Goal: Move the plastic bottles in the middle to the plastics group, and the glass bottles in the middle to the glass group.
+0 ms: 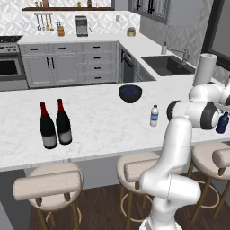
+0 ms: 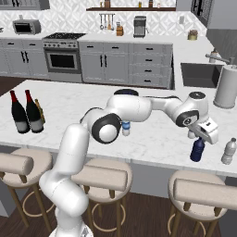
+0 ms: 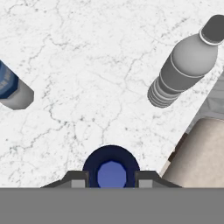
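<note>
Hand view: the gripper (image 3: pixel 112 178) looks straight down on the dark blue bottle (image 3: pixel 111 170), a fingertip (image 3: pixel 78 180) at 9 and another at 3 o'clock of its cap; whether they pinch or have let go, I cannot tell. A grey bottle (image 3: pixel 183 65) stands at 1 o'clock, a blue-capped one (image 3: pixel 11 89) at 10. Left base view: two wine bottles (image 1: pixel 55 126) stand together; the bowl's (image 1: pixel 130 93) inside is dark, contents unclear.

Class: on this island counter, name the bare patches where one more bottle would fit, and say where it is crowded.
Free: the marble between the wine bottles and the blue bowl. Crowded: the right end, where the gripper, dark blue bottle and grey bottle cluster.
</note>
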Controlling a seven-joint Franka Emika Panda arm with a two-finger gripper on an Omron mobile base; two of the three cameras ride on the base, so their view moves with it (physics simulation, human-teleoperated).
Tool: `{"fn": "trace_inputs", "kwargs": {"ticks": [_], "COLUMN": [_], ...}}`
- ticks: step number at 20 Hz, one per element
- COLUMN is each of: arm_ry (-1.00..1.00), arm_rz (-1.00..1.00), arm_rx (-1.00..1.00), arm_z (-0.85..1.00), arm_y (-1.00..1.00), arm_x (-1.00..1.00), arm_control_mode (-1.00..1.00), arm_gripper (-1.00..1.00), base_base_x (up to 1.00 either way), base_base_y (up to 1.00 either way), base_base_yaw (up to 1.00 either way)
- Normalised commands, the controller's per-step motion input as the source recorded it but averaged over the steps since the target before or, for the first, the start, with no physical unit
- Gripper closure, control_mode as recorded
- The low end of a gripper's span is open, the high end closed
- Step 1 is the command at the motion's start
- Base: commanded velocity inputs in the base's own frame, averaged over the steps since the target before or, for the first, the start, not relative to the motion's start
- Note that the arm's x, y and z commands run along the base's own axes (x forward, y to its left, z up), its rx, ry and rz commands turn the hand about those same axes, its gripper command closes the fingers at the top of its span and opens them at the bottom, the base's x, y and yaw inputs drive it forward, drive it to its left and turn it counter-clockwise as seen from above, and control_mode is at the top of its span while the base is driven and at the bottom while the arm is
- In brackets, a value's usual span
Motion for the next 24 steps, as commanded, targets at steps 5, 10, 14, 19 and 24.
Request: {"fn": "trace_inputs", "kwargs": {"ticks": [5, 10, 14, 19, 24], "arm_ry": [0.0, 0.0, -0.07, -0.05, -0.08], "arm_rz": [0.0, 0.0, 0.0, 0.0, 0.06], "arm_rx": [0.0, 0.0, -0.07, -0.08, -0.04], "arm_z": [0.0, 0.0, 0.0, 0.04, 0.06], "arm_y": [0.0, 0.0, 0.48, 0.93, 1.0], "arm_x": [0.0, -0.04, -0.7, -0.82, -0.38], "arm_control_mode": [-1.0, -1.0, -1.0, -1.0, -1.0], "arm_gripper": [-1.0, -1.0, -1.0, -1.0, -1.0], "base_base_x": [0.0, 0.0, 0.0, 0.0, 0.0], "base_base_y": [0.0, 0.0, 0.0, 0.0, 0.0], "base_base_yaw": [0.0, 0.0, 0.0, 0.0, 0.0]}}
